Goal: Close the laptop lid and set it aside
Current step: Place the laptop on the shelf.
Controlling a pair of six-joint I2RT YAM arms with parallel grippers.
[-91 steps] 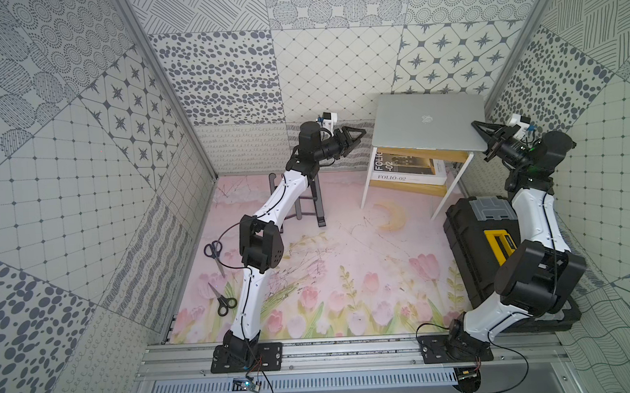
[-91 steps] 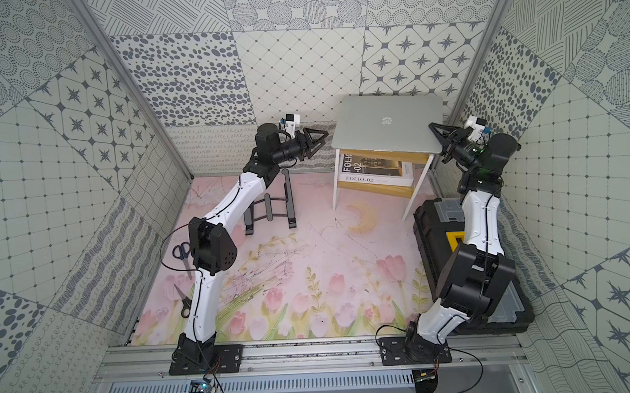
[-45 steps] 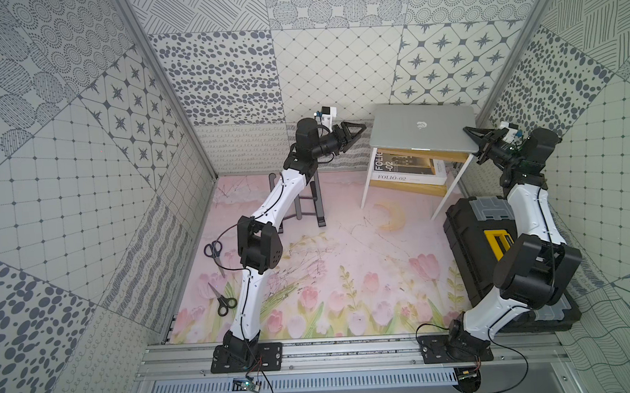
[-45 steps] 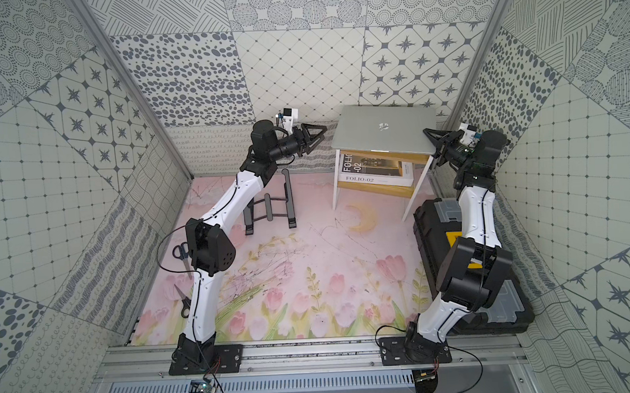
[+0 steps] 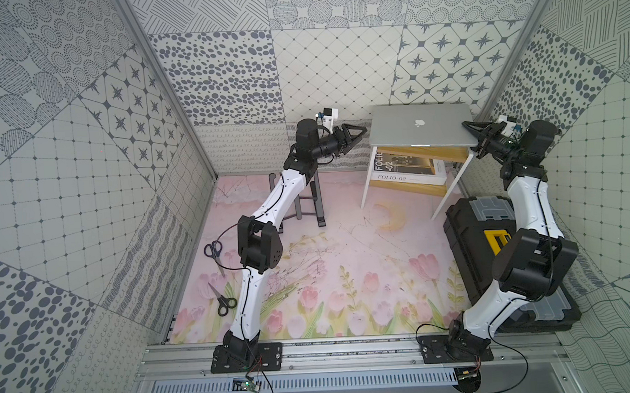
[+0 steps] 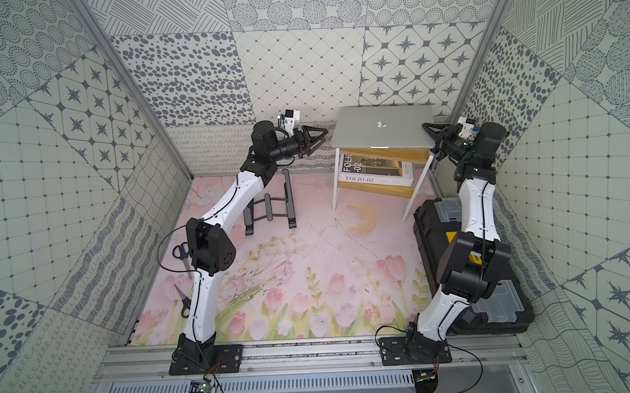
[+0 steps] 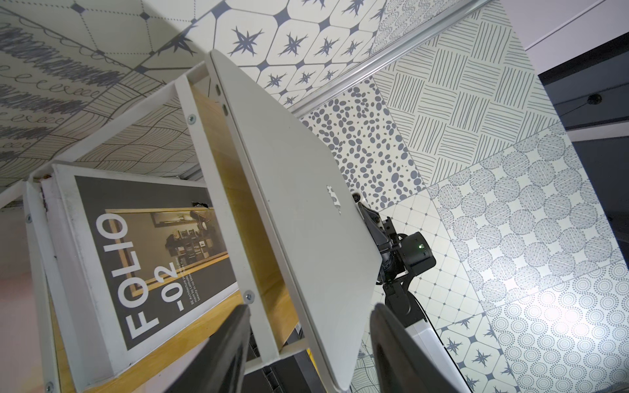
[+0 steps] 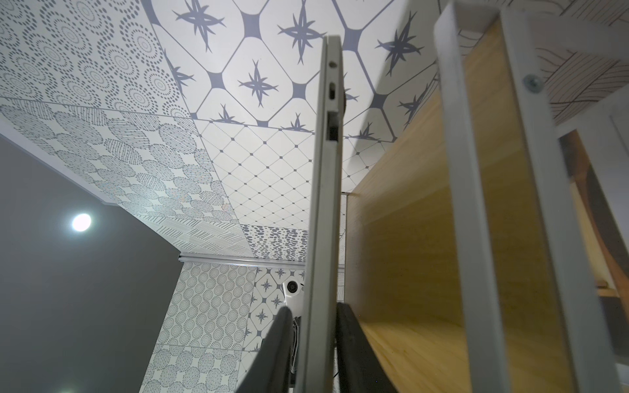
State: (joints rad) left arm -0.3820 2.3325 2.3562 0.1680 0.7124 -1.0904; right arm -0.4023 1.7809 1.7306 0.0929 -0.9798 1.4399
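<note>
Closed laptop (image 5: 420, 136): its side edge sits between the right jaws, parted, slim gap showing. The left jaws open, empty, just beside the opposite edge.

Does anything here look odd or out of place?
The closed laptop isn't lying flat on the small table: the right wrist view shows a gap beneath it, its edge sitting between the right pincer's jaws.

We look down into a robotics lab test cell: left arm (image 5: 280, 195) and right arm (image 5: 529, 210) bolted to an aluminium rail (image 5: 349, 351), printed pattern panels (image 5: 224, 81) for walls, a floral mat (image 5: 346, 269) for floor, the laptop (image 5: 405, 127) on a small table (image 5: 447, 154).
</note>
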